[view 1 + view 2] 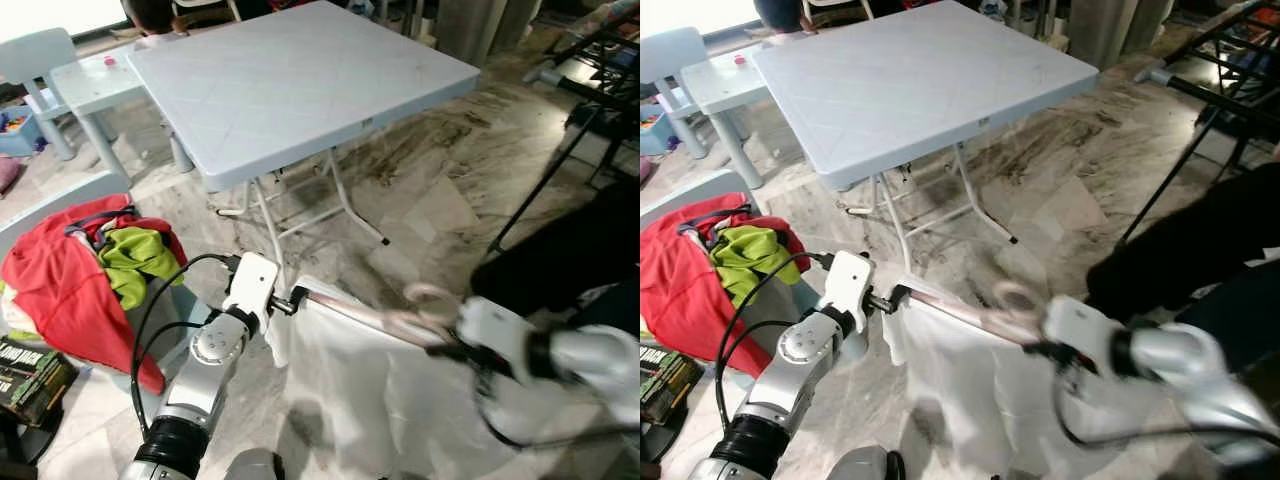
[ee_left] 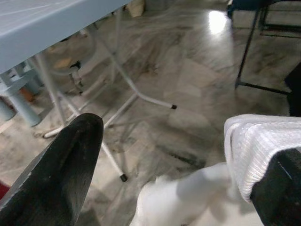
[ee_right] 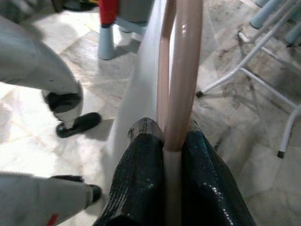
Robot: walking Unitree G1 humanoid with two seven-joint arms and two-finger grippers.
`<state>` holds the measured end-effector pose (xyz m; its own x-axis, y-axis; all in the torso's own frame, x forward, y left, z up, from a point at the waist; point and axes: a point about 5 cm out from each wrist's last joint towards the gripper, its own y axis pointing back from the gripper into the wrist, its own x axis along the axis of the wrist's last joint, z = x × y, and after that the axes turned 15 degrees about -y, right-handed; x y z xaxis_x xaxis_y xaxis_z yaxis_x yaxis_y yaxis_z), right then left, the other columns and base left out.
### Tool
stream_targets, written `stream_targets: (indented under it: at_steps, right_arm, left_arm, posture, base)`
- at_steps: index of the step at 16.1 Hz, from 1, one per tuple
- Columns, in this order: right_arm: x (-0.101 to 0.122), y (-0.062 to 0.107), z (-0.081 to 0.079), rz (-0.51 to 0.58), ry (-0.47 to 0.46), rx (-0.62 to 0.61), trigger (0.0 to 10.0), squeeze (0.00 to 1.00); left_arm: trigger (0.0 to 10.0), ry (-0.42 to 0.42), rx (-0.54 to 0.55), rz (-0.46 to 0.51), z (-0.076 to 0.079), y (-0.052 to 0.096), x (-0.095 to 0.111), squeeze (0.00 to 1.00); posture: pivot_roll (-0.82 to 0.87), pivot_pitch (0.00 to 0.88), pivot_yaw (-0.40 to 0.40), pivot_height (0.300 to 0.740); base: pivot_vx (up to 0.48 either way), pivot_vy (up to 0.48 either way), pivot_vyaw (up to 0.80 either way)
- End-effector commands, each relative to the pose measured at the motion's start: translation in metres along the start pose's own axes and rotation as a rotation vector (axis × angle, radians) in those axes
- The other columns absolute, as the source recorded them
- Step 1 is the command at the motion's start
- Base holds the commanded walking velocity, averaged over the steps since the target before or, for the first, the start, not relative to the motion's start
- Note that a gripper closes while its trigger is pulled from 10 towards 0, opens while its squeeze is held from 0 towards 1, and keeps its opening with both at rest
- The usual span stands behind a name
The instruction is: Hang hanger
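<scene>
A pale pink hanger point(image 1: 365, 313) carries a white garment point(image 1: 370, 400) that hangs down towards the marble floor. My right gripper point(image 1: 452, 347) is shut on the hanger's bar just below the hook point(image 1: 430, 293). In the right wrist view the black fingers point(image 3: 143, 183) pinch the pink rod point(image 3: 186, 70). My left gripper point(image 1: 289, 300) is at the hanger's other end, open. In the left wrist view its fingers point(image 2: 70, 160) stand wide apart, with the garment's folded shoulder point(image 2: 254, 146) lying against one of them.
A grey folding table point(image 1: 300, 80) stands straight ahead, with a small pale table point(image 1: 85, 80) to its left. A small chair with red and green clothes point(image 1: 70, 280) on it is at my left. At the right are a black rack point(image 1: 600, 100) and a dark garment point(image 1: 560, 250).
</scene>
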<state>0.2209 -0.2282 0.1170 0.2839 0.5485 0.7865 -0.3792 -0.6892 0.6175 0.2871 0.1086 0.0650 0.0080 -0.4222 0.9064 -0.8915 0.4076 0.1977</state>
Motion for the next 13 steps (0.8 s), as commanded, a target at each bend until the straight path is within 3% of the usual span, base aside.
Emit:
stream_targets:
  at_steps: [1,3,5,9,10,12,13]
  right_arm:
    - [-0.001,0.028,0.007,-0.039,-0.01,0.008,10.0,0.0]
    - [0.008,0.058,0.018,0.0,-0.048,-0.006,10.0,0.0]
    - [0.011,0.077,0.024,0.003,-0.057,-0.016,10.0,0.0]
    - [0.024,0.098,0.026,0.107,-0.112,0.011,10.0,0.0]
    - [0.022,0.102,0.027,0.074,-0.123,0.011,10.0,0.0]
    - [0.004,0.087,0.033,-0.081,-0.059,-0.081,10.0,0.0]
    - [0.0,0.057,0.041,-0.066,-0.024,-0.214,10.0,0.0]
  left_arm:
    - [10.0,-0.018,0.146,-0.049,-0.036,0.007,-0.009,0.0]
    - [10.0,-0.009,0.146,-0.064,-0.038,0.007,-0.012,0.0]
    - [10.0,0.003,0.137,-0.075,-0.035,0.007,-0.014,0.0]
    - [10.0,0.004,0.127,-0.097,-0.036,0.008,-0.019,0.0]
    - [10.0,0.005,0.138,-0.116,-0.04,0.01,-0.022,0.0]
    - [10.0,0.004,0.141,-0.113,-0.043,0.008,-0.02,0.0]
    - [10.0,0.006,0.138,-0.099,-0.041,0.005,-0.016,0.0]
  posture:
    - [-0.11,0.0,0.044,0.74]
    - [-0.12,0.0,0.049,0.74]
    - [-0.13,0.0,0.053,0.74]
    - [-0.13,0.0,0.059,0.74]
    - [-0.13,0.0,0.059,0.74]
    - [-0.13,0.0,0.058,0.74]
    - [-0.13,0.0,0.054,0.74]
  base:
    - [0.0,0.0,0.0]
    - [0.0,0.0,0.0]
    - [0.0,0.0,0.0]
    - [0.0,0.0,0.0]
    - [0.0,0.0,0.0]
    - [0.0,0.0,0.0]
    - [0.0,0.0,0.0]
